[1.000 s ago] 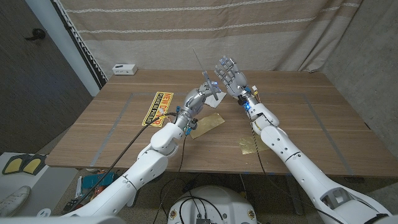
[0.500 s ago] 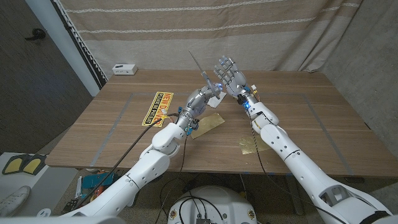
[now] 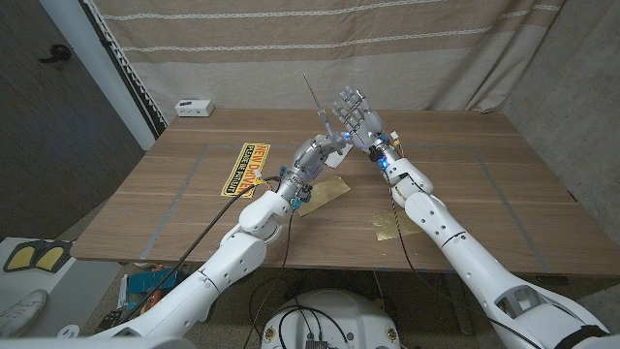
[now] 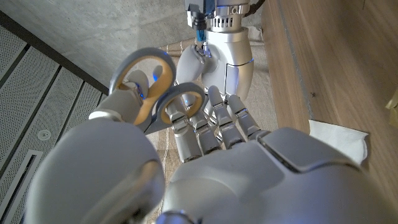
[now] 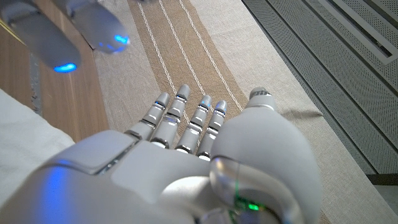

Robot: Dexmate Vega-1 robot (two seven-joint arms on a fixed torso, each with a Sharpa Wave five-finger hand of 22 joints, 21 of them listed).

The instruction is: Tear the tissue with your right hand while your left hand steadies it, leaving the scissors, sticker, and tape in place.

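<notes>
My left hand (image 3: 312, 157) is raised over the table's middle and grips the scissors (image 3: 320, 121), whose thin blades point up and away. Their grey and yellow handle loops (image 4: 149, 87) sit against the fingers (image 4: 214, 127) of that hand. Close beside it my right hand (image 3: 356, 118) stands upright with its fingers spread and nothing in it. The white tissue (image 4: 336, 138) lies on the wood below the hands, and its edge (image 5: 25, 140) shows in the right wrist view. A yellow sticker (image 3: 243, 168) lies flat to the left of the left hand.
Two gold-brown patches lie on the wooden table (image 3: 465, 184), one (image 3: 325, 194) under the left forearm, one (image 3: 388, 225) by the right forearm. A small white box (image 3: 194, 107) sits at the back left corner. A striped curtain hangs behind the table.
The scissors' tip has wobbled left and then back right by a little. Both hands stay almost where they were.
</notes>
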